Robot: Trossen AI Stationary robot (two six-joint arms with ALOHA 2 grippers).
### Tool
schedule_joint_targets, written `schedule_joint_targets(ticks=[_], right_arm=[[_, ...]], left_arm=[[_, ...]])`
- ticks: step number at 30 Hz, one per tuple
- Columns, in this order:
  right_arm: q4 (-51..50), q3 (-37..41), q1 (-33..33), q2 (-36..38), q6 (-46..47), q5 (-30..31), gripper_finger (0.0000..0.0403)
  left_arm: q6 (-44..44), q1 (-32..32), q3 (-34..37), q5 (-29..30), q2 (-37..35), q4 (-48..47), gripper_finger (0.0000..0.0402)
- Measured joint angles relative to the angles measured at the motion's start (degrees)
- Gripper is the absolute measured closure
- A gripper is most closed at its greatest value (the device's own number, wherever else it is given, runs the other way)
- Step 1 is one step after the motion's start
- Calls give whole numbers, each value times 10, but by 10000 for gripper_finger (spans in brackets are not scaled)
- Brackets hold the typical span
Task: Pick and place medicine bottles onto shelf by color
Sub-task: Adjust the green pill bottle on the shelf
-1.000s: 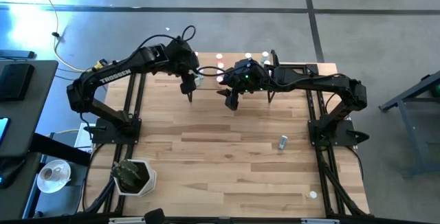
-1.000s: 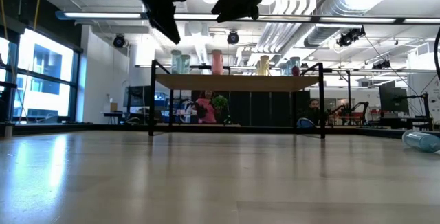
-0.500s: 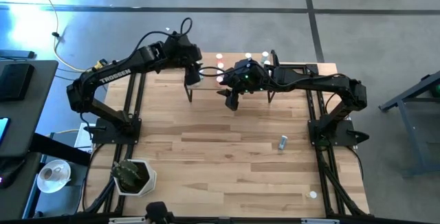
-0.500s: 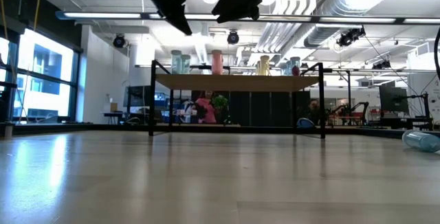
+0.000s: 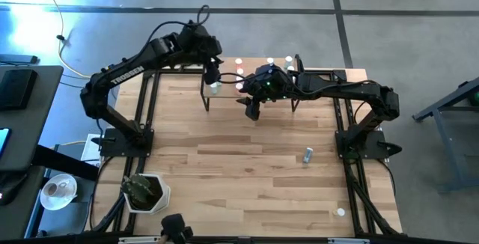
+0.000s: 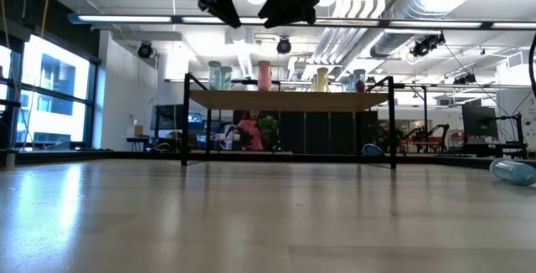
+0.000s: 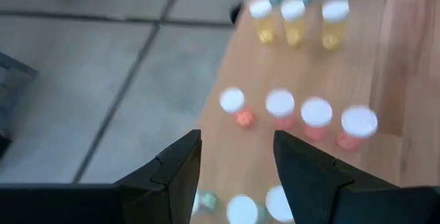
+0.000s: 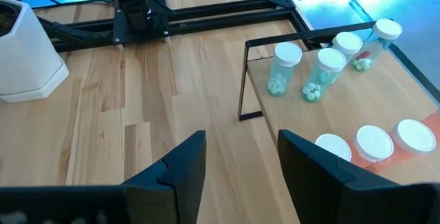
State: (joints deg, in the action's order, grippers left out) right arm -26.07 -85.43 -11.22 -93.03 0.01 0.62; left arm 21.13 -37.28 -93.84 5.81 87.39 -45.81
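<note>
The shelf [image 6: 289, 100] stands on thin black legs at the table's far side. Small white-capped medicine bottles stand on it in rows: yellow ones [image 7: 293, 20], pink ones [image 7: 280, 109] and green ones [image 8: 284, 66]. One bluish bottle [image 5: 307, 155] lies on its side on the table, toward the right. My left gripper [image 7: 237, 165] hovers open and empty above the shelf's left end [image 5: 212, 75]. My right gripper [image 8: 240, 162] hangs open and empty just in front of the shelf's near edge [image 5: 252, 110].
A white planter [image 5: 144, 192] stands at the table's near left corner. A small white cap [image 5: 340, 212] lies near the right front corner. The arms' black base frames [image 5: 352, 143] run along both sides of the table. Bare wood lies between the shelf and the near edge.
My left gripper has risen and gone toward the table's far edge, from just in front of the shelf's left end to above it, tipping a little toward level. It stays open and empty. The bottles stand as before.
</note>
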Motion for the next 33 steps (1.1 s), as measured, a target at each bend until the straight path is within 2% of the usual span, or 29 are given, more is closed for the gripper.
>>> schedule_joint_targets(ticks=[8, 20, 33], right_arm=[[-8, 0, 0, 0, 0, 0, 231], [-9, 0, 0, 0, 0, 0, 231], [-7, 0, 0, 0, 0, 0, 231]], left_arm=[[0, 1, 1, -3, 40, -47, 229], [-6, 2, 1, -1, 95, -46, 229], [-14, 6, 1, 47, 107, -59, 229]])
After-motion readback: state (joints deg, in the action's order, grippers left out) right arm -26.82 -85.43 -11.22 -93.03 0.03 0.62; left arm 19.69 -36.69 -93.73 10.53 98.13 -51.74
